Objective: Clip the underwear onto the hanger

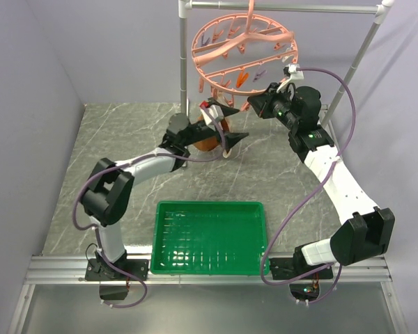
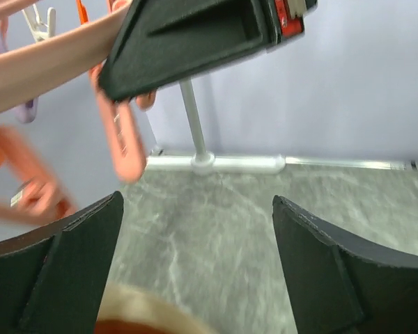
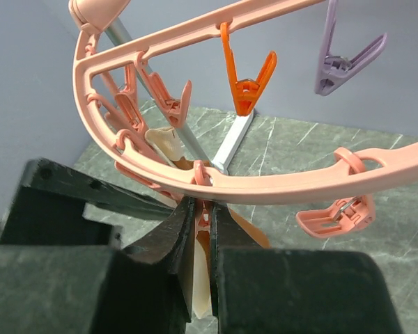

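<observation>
The underwear lies between the spread, released fingers of the left claw, whose arm reaches up under the hanger, while the right claw, stretched in opposite, is clenched on a pink peg just below the ring, a rack post beyond both.

Underwear partly behind left gripper

Pale lavender walls enclose a grey marbled tabletop under even light; a metal rack stands just beyond the right gripper.
</observation>
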You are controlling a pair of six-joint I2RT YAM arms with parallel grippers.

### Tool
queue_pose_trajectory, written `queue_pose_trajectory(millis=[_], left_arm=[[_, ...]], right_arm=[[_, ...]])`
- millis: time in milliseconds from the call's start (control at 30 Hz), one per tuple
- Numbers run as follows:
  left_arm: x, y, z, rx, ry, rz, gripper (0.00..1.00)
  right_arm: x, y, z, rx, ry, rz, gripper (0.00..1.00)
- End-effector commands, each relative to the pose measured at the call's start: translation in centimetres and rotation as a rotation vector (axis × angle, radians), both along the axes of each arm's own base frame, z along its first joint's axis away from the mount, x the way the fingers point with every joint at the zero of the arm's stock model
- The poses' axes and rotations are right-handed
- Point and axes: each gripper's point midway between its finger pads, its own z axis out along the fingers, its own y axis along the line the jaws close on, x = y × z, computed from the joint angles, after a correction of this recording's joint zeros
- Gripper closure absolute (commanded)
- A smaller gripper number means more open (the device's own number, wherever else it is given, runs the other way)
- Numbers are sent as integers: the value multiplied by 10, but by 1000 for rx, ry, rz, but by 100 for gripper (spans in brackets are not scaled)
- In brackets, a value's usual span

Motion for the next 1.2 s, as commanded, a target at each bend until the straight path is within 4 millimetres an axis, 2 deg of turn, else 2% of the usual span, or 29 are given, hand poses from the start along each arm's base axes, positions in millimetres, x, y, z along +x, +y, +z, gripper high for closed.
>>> queue_pose_trajectory(millis=[0,67,100,133,167,200,233,267,300,333,367,400,433,467,500,533,600,667,900,933,967,1167], left_arm=[[-19,32,21,63,-105,-87,7],[-23,43,6,153,-153,-122,7],[-35,47,10,178,-198,-165,7],[-36,51,6,226,-291,-177,7],[-40,56,-7,290,-263,-211,7],[-52,59,-11,328,-285,-272,7],[-51,60,-15,389,-442,-275,6],[-62,69,-37,486,-361,-333,6],[-66,71,-46,529,-408,-367,5],[-58,72,-37,575,-594,-357,4],[-70,81,-58,643,-533,-414,3],[-70,82,-66,683,-563,-435,3],[-60,85,-65,758,-699,-429,1],[-60,86,-69,801,-731,-446,1],[-64,92,-83,860,-715,-483,1],[-54,94,-80,927,-797,-470,1],[-53,94,-89,989,-850,-506,1],[-47,92,-86,1041,-904,-493,1],[-21,76,-85,1179,-1069,-416,1],[-21,76,-92,1192,-1080,-414,1],[-13,73,-85,1192,-1132,-370,1],[3,69,-95,1219,-1211,-328,1]], right_arm=[[-6,-1,34,2,-117,19,100],[-6,-1,35,-1,-118,24,100],[-6,-1,35,-3,-119,30,100],[-6,0,35,-6,-121,36,100],[-6,-1,36,-6,-121,36,100],[-6,1,36,-5,-119,41,100],[-7,3,35,-3,-118,55,100],[-7,2,35,-3,-119,58,100],[-8,4,36,-3,-123,64,100],[-8,4,36,-1,-124,70,100],[-8,5,34,-3,-121,76,100],[-8,6,35,-3,-123,79,100],[-7,5,34,-3,-122,79,100],[-8,7,34,-2,-120,90,100],[-8,7,34,3,-117,93,100],[-9,9,34,7,-116,102,100],[-9,10,32,8,-116,107,100],[-9,9,33,11,-114,107,100],[-9,13,34,24,-112,123,100],[-9,13,34,24,-114,123,100],[-9,13,34,24,-114,125,100],[-9,15,34,33,-109,135,100]])
